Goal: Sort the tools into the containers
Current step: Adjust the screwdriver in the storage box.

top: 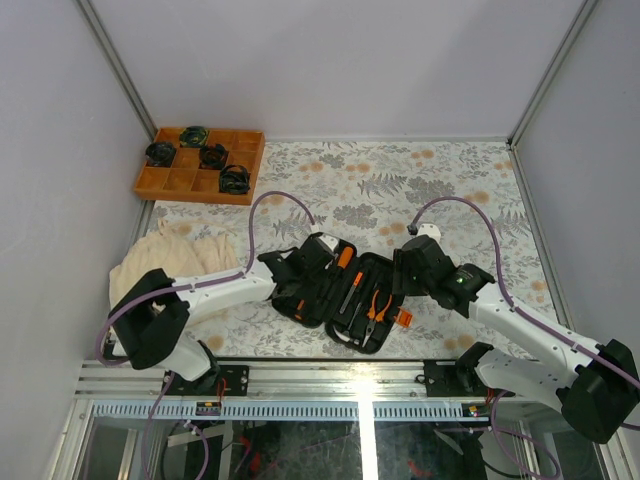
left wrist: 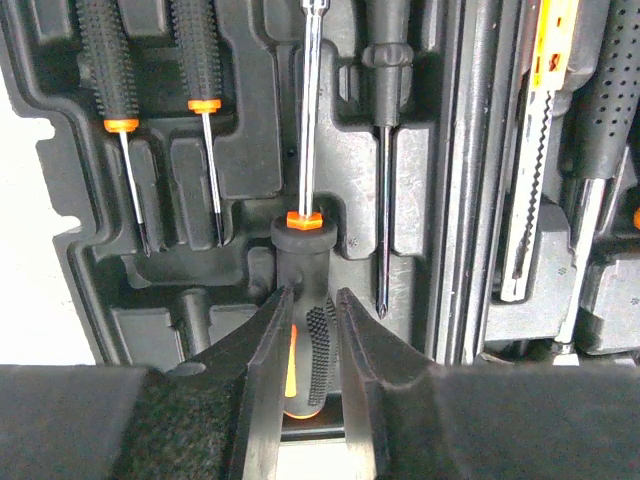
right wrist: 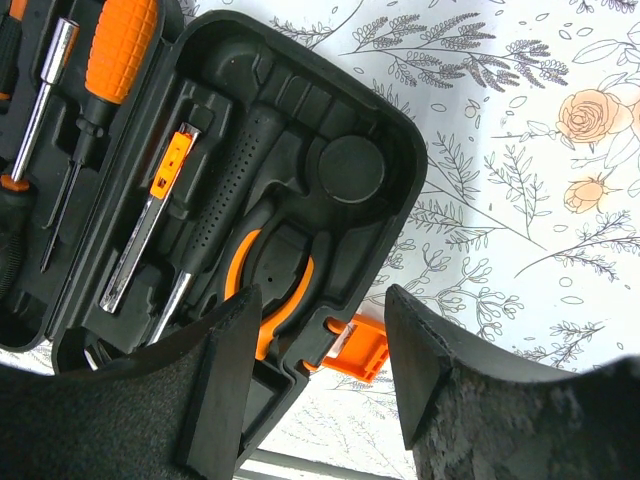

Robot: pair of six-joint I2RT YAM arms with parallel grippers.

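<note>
The black tool case [top: 340, 338] lies open on the table in front of the arms. My left gripper [left wrist: 312, 292] is shut on the black-and-orange handle of a screwdriver [left wrist: 305, 330], whose steel shaft [left wrist: 312, 100] runs along a moulded slot of the case [left wrist: 250, 120]. Two small screwdrivers [left wrist: 205, 100] and a slim black one [left wrist: 385, 150] lie in slots beside it. My right gripper [right wrist: 320, 300] is open, hovering above the case's right edge by the orange latch [right wrist: 360, 345]. The pliers [right wrist: 275, 290], the hammer [right wrist: 225, 190] and an orange-handled screwdriver [right wrist: 120, 50] sit in the case.
An orange gridded tray [top: 190, 197] with round black-green coils stands at the back left. A cream cloth [top: 170, 255] lies at the left beside the left arm. Grey walls close three sides, and a metal rail [top: 330, 375] runs along the near edge.
</note>
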